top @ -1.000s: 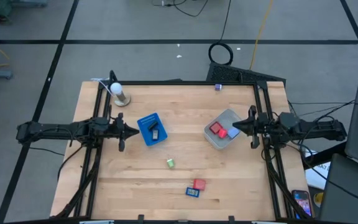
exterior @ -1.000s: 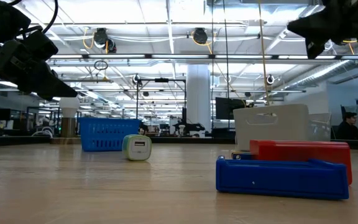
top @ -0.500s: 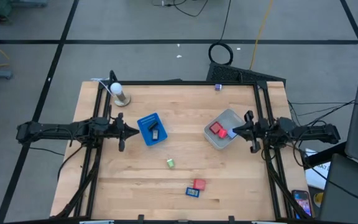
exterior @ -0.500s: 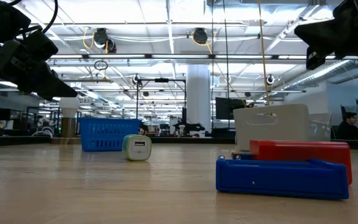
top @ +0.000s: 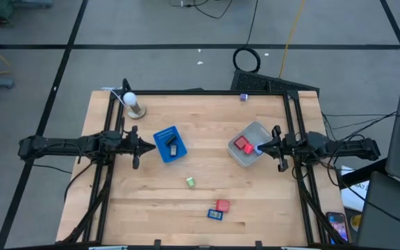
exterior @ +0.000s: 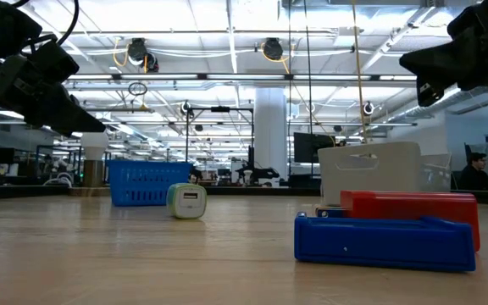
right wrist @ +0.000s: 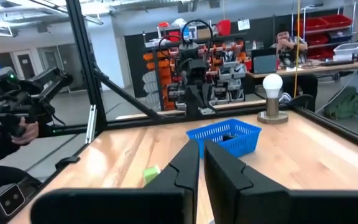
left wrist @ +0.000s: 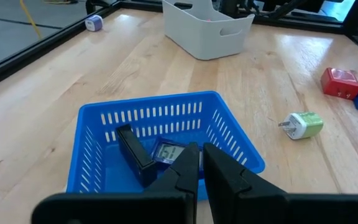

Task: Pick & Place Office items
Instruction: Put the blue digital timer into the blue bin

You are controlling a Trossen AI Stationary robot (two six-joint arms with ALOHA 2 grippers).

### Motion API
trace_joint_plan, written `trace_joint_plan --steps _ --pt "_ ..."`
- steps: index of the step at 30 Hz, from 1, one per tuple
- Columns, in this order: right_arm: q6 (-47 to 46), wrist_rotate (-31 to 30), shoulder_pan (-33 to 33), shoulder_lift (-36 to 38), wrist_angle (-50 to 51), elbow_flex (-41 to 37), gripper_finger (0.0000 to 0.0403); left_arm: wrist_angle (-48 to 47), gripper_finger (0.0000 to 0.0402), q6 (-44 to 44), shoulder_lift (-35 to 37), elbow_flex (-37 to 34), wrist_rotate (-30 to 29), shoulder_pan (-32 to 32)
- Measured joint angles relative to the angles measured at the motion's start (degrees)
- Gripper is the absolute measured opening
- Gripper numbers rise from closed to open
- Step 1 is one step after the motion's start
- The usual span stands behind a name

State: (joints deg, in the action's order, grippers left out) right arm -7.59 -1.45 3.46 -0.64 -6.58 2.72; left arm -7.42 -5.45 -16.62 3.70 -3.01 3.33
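Observation:
Both grippers are shut and touch nothing. My left gripper (top: 146,144) (left wrist: 201,163) hovers beside the blue tray (top: 170,144), on its left side. A dark flat piece and one with a grey screen lie in the tray. My right gripper (top: 262,146) (right wrist: 202,157) hangs above the right rim of the clear tub (top: 248,144). The tub holds two red blocks (top: 242,144) and a light-blue block (top: 258,148). On the table lie a green bit (top: 190,182), a red block (top: 222,205) and a dark blue flat rectangle (top: 215,214).
A bulb on a stand (top: 132,104) is at the far left corner. A small blue-and-white piece (top: 244,97) sits at the far edge. Black frame rails (top: 299,173) run along both sides of the table. Bare wood lies between the tray and the tub.
My right gripper has moved slightly toward the table's near side, reaching over the tub's right rim, and has come down a little. The fingers stay shut. The left arm and all items have kept still.

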Motion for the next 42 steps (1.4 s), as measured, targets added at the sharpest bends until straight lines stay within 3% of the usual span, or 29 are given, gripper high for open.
trace_joint_plan --steps 9,16,25,34,42 --pt "-0.3 -0.1 0.0 0.0 0.0 0.0 0.0015 4.3 0.0026 -4.5 0.0 -0.2 0.9 -0.1" --pt "-0.7 -0.2 0.0 0.0 0.0 -0.1 0.0015 3.0 0.0007 -11.0 -4.5 3.5 -3.1 -1.9" --pt "-0.8 -0.2 0.0 0.0 0.1 -0.1 0.0015 4.5 0.0003 -12.3 -25.4 16.1 -10.6 -14.2" --pt "-3.2 -0.2 0.0 0.0 0.2 -0.1 0.0015 4.8 0.0005 -12.2 -48.7 34.1 -10.5 -24.2" --pt "-5.4 -0.2 0.0 0.0 1.0 -0.1 0.0015 10.5 0.0041 -13.6 -68.9 48.6 -10.6 -30.6"
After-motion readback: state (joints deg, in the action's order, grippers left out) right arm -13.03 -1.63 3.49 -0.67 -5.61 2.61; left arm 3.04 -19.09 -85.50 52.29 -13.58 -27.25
